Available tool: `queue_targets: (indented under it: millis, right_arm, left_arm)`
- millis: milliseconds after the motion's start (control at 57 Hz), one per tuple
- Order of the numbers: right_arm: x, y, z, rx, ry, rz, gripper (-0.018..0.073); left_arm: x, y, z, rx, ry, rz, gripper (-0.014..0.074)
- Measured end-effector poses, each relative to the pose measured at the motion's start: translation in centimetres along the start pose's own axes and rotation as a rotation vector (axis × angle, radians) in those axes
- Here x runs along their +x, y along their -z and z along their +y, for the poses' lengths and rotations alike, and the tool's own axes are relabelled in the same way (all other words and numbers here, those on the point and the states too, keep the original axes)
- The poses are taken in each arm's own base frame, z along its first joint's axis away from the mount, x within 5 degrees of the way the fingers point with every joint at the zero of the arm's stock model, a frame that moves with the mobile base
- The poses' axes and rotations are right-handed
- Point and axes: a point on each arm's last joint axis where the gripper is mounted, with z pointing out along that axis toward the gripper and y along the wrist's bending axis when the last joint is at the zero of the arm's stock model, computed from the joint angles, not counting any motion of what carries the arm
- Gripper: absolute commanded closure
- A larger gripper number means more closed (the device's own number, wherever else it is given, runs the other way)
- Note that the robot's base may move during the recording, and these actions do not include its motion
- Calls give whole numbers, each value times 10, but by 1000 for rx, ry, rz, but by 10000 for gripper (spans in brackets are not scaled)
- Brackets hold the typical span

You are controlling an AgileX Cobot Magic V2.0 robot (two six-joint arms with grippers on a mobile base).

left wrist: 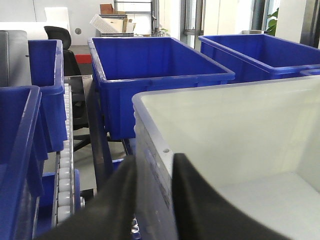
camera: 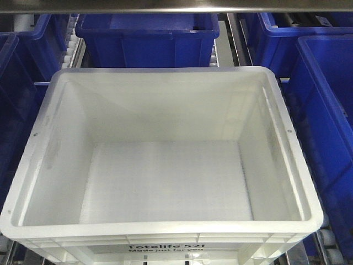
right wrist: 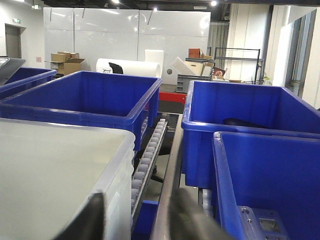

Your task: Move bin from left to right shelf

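The large white rectangular plastic bin sits among dark blue plastic bins on the metal roller shelf. The left gripper has its fingers clamped on the bin's left rim. The right gripper has its fingers apart, in front of the bin, short of it.
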Motion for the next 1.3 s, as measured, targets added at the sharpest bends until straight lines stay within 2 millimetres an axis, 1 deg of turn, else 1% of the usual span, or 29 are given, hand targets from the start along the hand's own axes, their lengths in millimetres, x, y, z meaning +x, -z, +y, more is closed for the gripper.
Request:
queue_targets:
  millis: [1018,1105,1228,1298]
  right_arm:
    - [0,0,0,-1,0,3,567]
    - [0,0,0,-1,0,3,567]
    - [0,0,0,-1,0,3,567]
    - [0,0,0,-2,0,3,567]
  left_arm:
    - [1,1,0,0,-5,0,603]
    - [10,1,0,0,-23,0,603]
    - [33,3,2,-3,-40,-29,603]
    - [51,1,3,-6,-44,-29,603]
